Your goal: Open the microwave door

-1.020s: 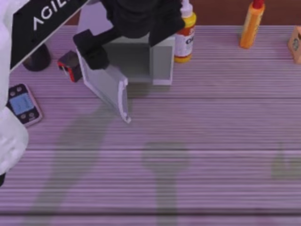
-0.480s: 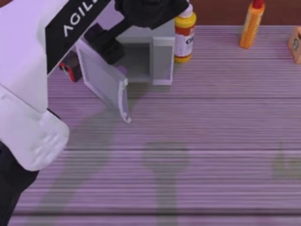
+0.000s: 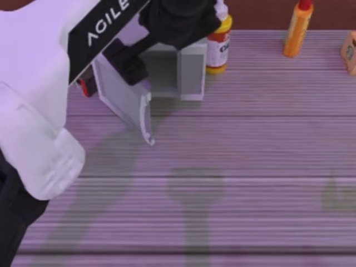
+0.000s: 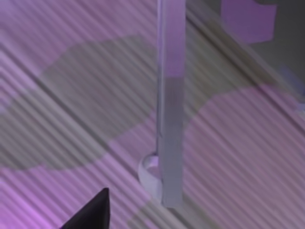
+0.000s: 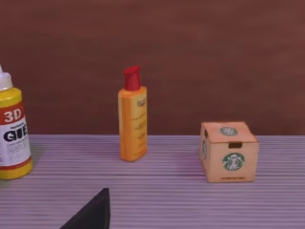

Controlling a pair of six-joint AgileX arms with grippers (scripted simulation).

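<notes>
Microwave door (image 3: 125, 100) stays swung open; left arm shifted slightly.

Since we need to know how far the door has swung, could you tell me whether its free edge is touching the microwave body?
Apart. In the top view the microwave door angles out from the microwave, leaving the cavity open.

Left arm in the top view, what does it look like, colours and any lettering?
The left arm has bulky, rounded glossy white shells and a black panel with white capital lettering reading "AGILE", cut off by the top edge of the picture. Its wrist and left pincer are matte black and blocky, above the pale grey-white boxy microwave. No cables show.
</notes>
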